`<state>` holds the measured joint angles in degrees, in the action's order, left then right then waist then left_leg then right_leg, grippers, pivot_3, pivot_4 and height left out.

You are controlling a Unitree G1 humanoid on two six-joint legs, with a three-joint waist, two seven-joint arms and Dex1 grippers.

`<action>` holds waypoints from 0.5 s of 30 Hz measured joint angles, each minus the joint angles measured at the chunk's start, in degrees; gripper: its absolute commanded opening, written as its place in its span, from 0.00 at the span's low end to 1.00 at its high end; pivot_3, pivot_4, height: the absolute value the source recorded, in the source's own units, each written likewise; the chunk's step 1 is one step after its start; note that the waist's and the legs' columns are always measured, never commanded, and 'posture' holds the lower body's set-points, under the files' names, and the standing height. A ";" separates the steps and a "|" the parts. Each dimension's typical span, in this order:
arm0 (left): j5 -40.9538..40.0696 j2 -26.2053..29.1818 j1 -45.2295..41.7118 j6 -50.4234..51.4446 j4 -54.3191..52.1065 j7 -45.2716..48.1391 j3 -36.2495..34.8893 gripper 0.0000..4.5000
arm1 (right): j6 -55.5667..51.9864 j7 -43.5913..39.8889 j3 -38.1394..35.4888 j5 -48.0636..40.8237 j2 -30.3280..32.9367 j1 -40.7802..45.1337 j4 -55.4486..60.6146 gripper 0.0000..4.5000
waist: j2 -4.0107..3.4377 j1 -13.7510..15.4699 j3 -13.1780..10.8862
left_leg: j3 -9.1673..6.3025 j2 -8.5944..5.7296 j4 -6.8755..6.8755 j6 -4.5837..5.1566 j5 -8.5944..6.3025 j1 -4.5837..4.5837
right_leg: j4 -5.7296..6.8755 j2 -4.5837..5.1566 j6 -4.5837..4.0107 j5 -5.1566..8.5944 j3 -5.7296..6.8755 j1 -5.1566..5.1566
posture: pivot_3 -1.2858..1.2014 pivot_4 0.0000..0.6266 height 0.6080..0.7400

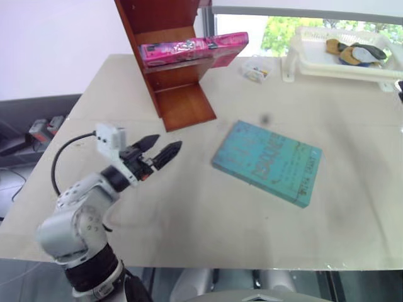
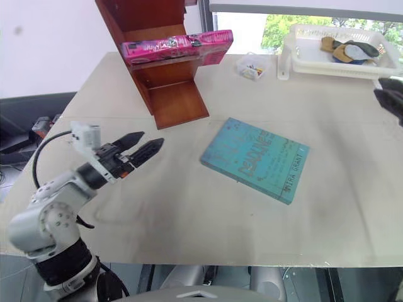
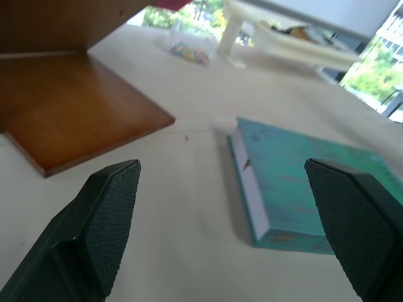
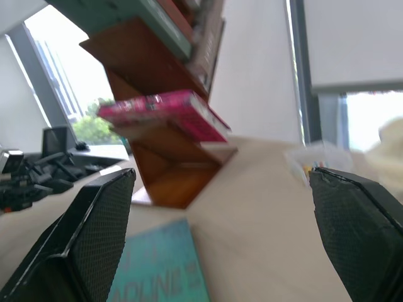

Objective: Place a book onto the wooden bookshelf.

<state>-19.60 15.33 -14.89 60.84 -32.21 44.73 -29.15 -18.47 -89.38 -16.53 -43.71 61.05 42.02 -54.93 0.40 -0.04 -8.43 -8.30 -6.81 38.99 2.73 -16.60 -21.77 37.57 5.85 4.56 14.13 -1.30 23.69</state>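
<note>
In the left eye view, a pink book [image 1: 193, 49] already lies flat on a shelf of the bookshelf [image 1: 165, 63], far left on the tabletop [image 1: 189, 207], with its right end sticking out past the shelf's edge. Your left end effector [image 1: 162, 149] hangs low over the near left of the tabletop, fingers spread and empty, well apart from the shelf. Judge the placing as still to do; the step in hand looks like going for the teal book, so keep the arm low and wide of the bookshelf, since a nudge on the overhanging end could tip the book off.

In the right eye view, the teal book [image 2: 255, 158] lies flat in the middle, right of your left end effector. Pick it up for the bookshelf. A white basket [image 2: 340, 63] sits far right.

In the left wrist view, the two fingers [image 3: 107, 214] stand wide apart with the teal book's corner and the bookshelf's base ahead of them.

In the right wrist view, the right end effector [image 4: 233, 233] is open and holds nothing; the pink book shows beyond it, resting on its shelf. Keep this arm out to the right.
</note>
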 measured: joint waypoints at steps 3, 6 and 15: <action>-1.26 1.99 1.18 -0.79 0.33 -1.41 1.48 0.99 | 2.49 -0.05 -0.08 2.21 1.03 -6.49 2.50 1.00 | -0.01 -0.14 0.00 | 0.01 0.00 -0.02 0.03 -0.02 0.01 | 0.01 0.00 0.00 0.00 0.02 0.02 | 0.52 0.24 1.00; -2.68 3.34 2.22 -1.82 0.54 -2.79 2.45 0.99 | 7.36 -0.09 0.64 6.84 1.28 -12.65 3.75 1.00 | -0.03 -0.18 0.01 | 0.05 0.00 -0.02 0.02 -0.01 0.06 | 0.04 -0.01 0.00 0.00 0.00 0.00 | 0.52 0.24 1.00; -6.50 6.20 7.28 -4.77 0.65 -6.10 3.33 0.99 | 21.64 1.16 1.19 17.51 1.15 -25.46 4.30 1.00 | -0.12 -0.43 0.07 | 0.09 0.01 -0.05 0.02 -0.02 0.15 | 0.06 -0.03 0.00 0.01 -0.07 -0.02 | 0.52 0.24 1.00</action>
<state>-26.10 21.53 -7.61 56.07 -31.56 38.63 -25.82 3.17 -88.22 -15.34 -26.20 62.21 16.56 -50.63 0.28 -0.47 -8.36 -8.21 -6.80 38.94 2.75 -16.61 -21.62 37.62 5.82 4.57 14.14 -1.37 23.66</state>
